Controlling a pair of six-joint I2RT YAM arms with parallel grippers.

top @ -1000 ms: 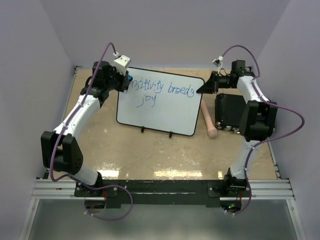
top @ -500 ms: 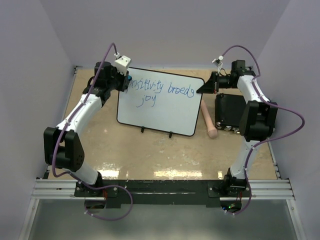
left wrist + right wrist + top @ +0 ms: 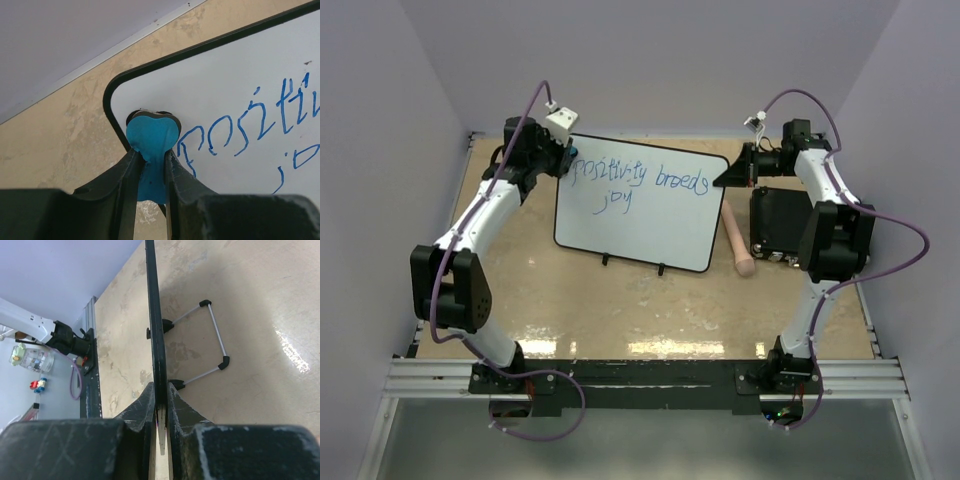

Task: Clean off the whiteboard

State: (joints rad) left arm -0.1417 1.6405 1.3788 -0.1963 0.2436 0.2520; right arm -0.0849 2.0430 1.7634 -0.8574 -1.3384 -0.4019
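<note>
The whiteboard (image 3: pixel 640 212) stands tilted on small black feet mid-table, with blue handwriting "positivity breeds joy". My left gripper (image 3: pixel 566 158) is shut on a blue eraser (image 3: pixel 151 134), whose round head presses on the board's top left corner (image 3: pixel 200 90), just left of the first letter. My right gripper (image 3: pixel 732 175) is shut on the board's right edge (image 3: pixel 156 340); in the right wrist view the rim runs edge-on between the fingers.
A black rectangular box (image 3: pixel 780 222) lies right of the board under the right arm. A tan wooden handle (image 3: pixel 739 242) lies between board and box. The board's wire stand (image 3: pixel 212 335) shows behind it. Purple walls close in on three sides.
My left gripper with the eraser has moved slightly left and back, off the first letter to the board's top left corner. The "p" now shows. The right arm has not moved.
</note>
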